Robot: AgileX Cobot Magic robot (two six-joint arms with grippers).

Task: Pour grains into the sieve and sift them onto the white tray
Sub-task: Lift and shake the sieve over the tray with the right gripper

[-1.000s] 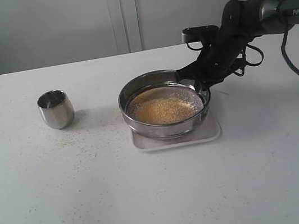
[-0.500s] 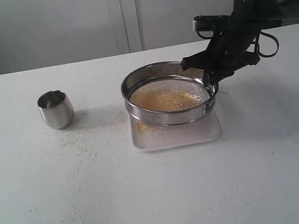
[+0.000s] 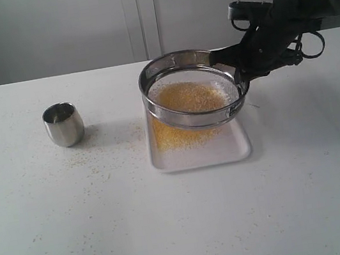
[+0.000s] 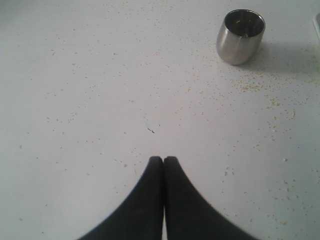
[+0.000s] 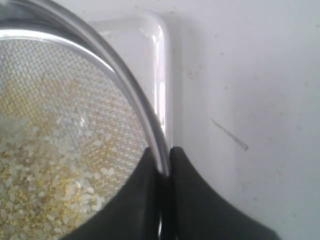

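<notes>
Plainly sifting is in hand: the right pincer (image 5: 162,160), clamped on the rim of the sieve (image 3: 188,119) at three o'clock, holds it above the white tray (image 3: 238,152), where fine grains (image 3: 178,138) lie heaped. Pale coarse ones seemingly sit inside, so level shaking over the tray is called for; the left pincer (image 4: 163,160) is closed, empty

White counter (image 3: 79,245), speckled with grains (image 4: 250,86); steel cup (image 3: 63,124) stands toward the left edge, white tray (image 3: 235,148) lies mid-counter.
</notes>
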